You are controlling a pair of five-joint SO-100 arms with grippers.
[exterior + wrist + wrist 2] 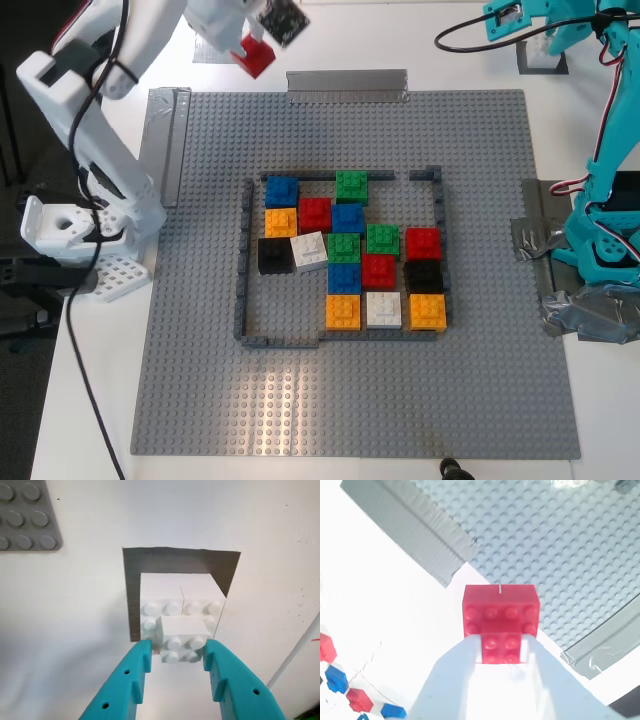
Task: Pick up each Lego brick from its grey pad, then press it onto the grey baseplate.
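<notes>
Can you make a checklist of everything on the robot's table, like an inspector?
Surface: white table with a big grey studded plate on it.
Job's things: red brick lifted above the table; white brick on its grey pad.
Clutter: coloured bricks inside a dark frame on the plate; silver tape strip.
Tools: my second tool clamps the red brick; my first tool has a jaw either side of the white brick, grip unclear.
Cables: black cable beside the white arm; another by the teal arm.
Surroundings: dark floor and black gear past the table's left edge.
</notes>
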